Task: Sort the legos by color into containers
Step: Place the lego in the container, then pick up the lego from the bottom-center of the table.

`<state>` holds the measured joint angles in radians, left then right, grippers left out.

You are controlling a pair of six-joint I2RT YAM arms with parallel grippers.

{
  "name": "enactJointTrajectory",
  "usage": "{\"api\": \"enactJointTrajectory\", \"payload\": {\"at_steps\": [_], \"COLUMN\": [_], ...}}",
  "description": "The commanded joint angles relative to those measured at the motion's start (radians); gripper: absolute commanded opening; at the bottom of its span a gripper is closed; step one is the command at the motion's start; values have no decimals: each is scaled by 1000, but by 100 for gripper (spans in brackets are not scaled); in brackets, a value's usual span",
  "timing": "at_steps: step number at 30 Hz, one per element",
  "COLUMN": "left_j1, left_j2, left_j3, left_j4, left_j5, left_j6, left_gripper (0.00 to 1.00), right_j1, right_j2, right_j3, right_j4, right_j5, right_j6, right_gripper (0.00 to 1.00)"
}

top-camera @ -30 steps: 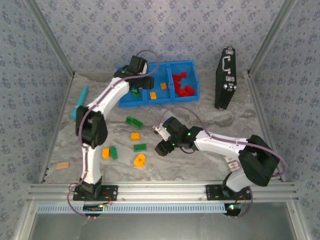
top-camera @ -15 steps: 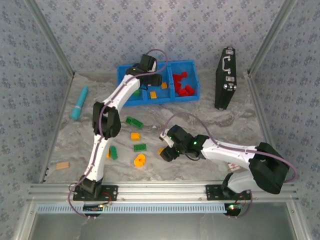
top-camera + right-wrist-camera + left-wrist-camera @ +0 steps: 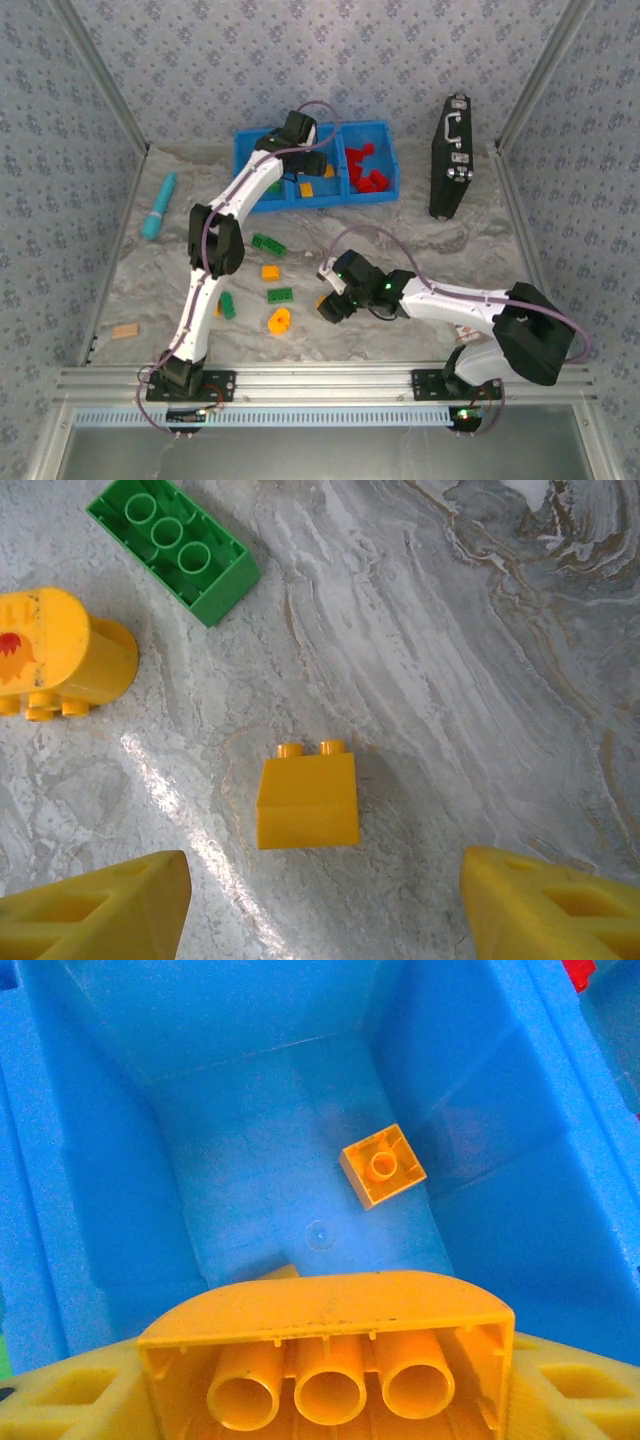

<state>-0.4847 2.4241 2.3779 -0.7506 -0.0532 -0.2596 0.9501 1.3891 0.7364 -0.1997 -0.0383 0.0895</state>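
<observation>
While poised over the middle compartment of the blue tray (image 3: 100, 1160), left tool (image 3: 306, 161): clenched on an orange-yellow brick (image 3: 325, 1345), underside tubes showing.
Below left tool: small orange-yellow square brick (image 3: 382, 1165) on the compartment floor.
Right tool (image 3: 325, 905): released, fingers spread above the worktop (image 3: 450, 680).
Just ahead of right tool: orange-yellow sloped brick (image 3: 308, 800), untouched.
Farther ahead, leftward: green brick (image 3: 175, 545), underside up.

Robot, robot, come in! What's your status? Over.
Left gripper shut on long yellow brick over blue tray's middle bin. Right gripper open above small yellow brick on table. Green brick nearby, not blocking.
</observation>
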Motion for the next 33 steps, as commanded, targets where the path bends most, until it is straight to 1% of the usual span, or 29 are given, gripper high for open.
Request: {"api": "enactJointTrajectory", "payload": {"at_steps": [1, 11, 15, 21, 24, 27, 29, 33], "left_j1": [-2, -2, -2, 4, 11, 18, 25, 51], "left_j2": [-22, -99, -141, -251, -333, -435, -520, -702], "left_j3": [38, 58, 56, 11, -69, -197, -322, -591], "left_j4": [-27, -33, -37, -49, -42, -41, -27, 34], "left_j5": [2, 44, 53, 49, 42, 49, 50, 43], "left_j6": [17, 40, 45, 71, 81, 94, 104, 120], "left_gripper": [68, 79, 80, 80, 80, 80, 80, 81], "right_j1": [9, 7, 7, 0, -3, -4, -6, -10], "right_j2": [25, 85, 117, 172, 195, 215, 230, 260], "right_j3": [-7, 5, 19, 42, 55, 69, 81, 102], "right_j4": [12, 43, 44, 56, 62, 66, 63, 63], "right_j5": [-11, -58, -65, -87, -101, -113, -120, -138], "right_j6": [-17, -44, -61, -77, -85, -91, -98, -105], "right_gripper": [75, 78, 78, 74, 72, 71, 69, 63]}}
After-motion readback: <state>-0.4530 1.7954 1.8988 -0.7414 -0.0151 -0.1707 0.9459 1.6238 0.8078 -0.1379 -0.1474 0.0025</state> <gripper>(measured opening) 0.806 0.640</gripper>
